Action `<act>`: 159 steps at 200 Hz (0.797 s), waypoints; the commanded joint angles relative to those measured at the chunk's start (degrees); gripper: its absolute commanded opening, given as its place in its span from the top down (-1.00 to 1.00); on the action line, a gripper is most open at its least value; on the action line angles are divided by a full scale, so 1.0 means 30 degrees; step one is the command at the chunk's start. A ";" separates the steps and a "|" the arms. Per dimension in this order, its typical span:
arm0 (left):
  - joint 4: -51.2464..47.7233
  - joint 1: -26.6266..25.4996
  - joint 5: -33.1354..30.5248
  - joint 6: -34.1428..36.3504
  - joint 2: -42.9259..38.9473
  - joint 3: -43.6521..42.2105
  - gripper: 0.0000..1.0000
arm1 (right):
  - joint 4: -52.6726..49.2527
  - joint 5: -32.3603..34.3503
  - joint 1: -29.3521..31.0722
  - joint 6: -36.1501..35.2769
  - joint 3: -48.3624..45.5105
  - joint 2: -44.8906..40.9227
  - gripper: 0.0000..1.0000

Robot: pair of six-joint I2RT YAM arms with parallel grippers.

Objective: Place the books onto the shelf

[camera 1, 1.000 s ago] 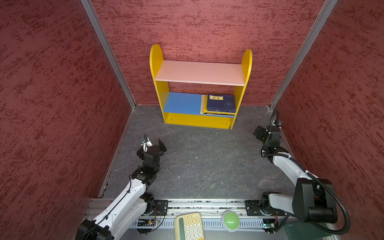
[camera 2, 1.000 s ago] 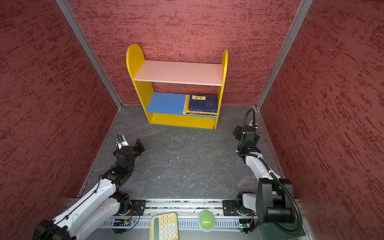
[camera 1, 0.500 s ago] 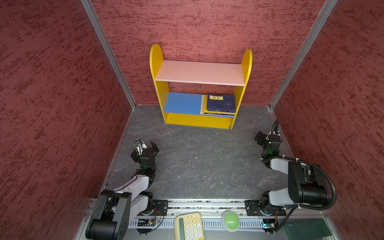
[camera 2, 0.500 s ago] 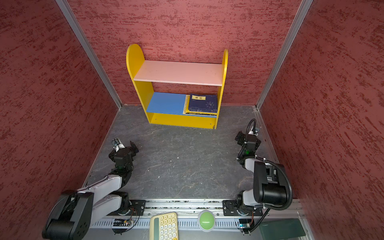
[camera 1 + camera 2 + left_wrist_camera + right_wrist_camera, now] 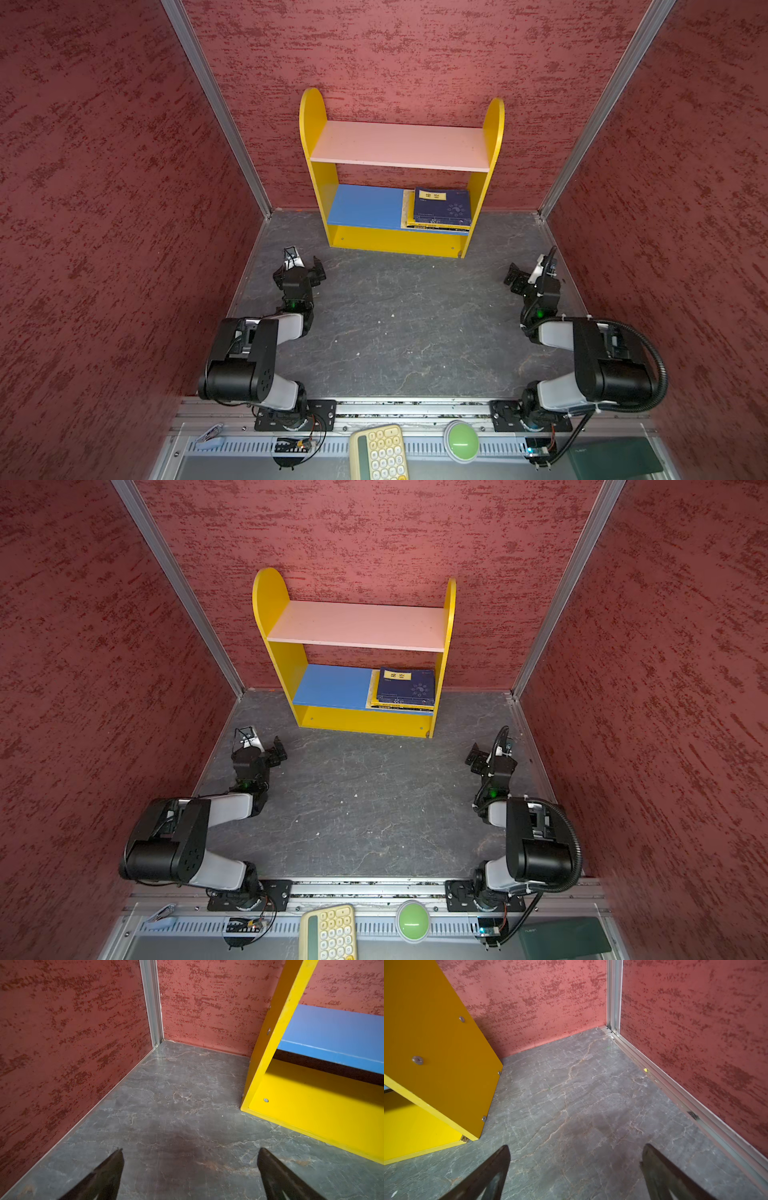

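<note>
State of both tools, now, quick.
Left tool: open, holding nothing.
Right tool: open, holding nothing.

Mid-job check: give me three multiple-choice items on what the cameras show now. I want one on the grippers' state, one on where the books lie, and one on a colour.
1. The left gripper and the right gripper are:
A. both shut
B. both open and empty
C. one open, one shut on a book

2. On the blue lower board of the shelf, the books lie:
A. at the left end
B. in the middle
C. at the right end

3. The cover of the top book is:
A. navy with a yellow label
B. red
C. green

Answers:
1 B: each wrist view shows the fingers wide apart with only floor between them.
2 C: in both top views the stack lies at the board's right end.
3 A: in both top views the cover is dark blue with a yellow label at its far edge.
</note>
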 commanded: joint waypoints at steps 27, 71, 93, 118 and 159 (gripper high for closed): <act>-0.0944 0.0302 0.1674 0.0039 0.0285 0.0310 -0.99 | 0.2186 -0.1541 -0.0089 -0.1025 -0.0415 -0.0243 -0.98; 0.0057 -0.0087 0.2236 0.0835 0.0402 -0.0123 -0.99 | 0.6445 -0.0245 0.0758 -0.1488 -0.2306 0.1003 -0.98; 0.0130 0.0123 0.2621 0.0661 0.0372 -0.0206 -0.99 | 0.6024 -0.0237 0.0941 -0.1735 -0.1889 0.1228 -0.98; 0.0326 0.0131 0.2679 0.0688 0.0435 -0.0270 -0.99 | 0.5753 0.0025 0.1031 -0.1788 -0.1637 0.1305 -0.97; 0.4005 -0.0894 0.1768 0.1594 0.1243 -0.1996 -0.99 | 0.5725 0.0201 0.1145 -0.1836 -0.1636 0.1283 -0.98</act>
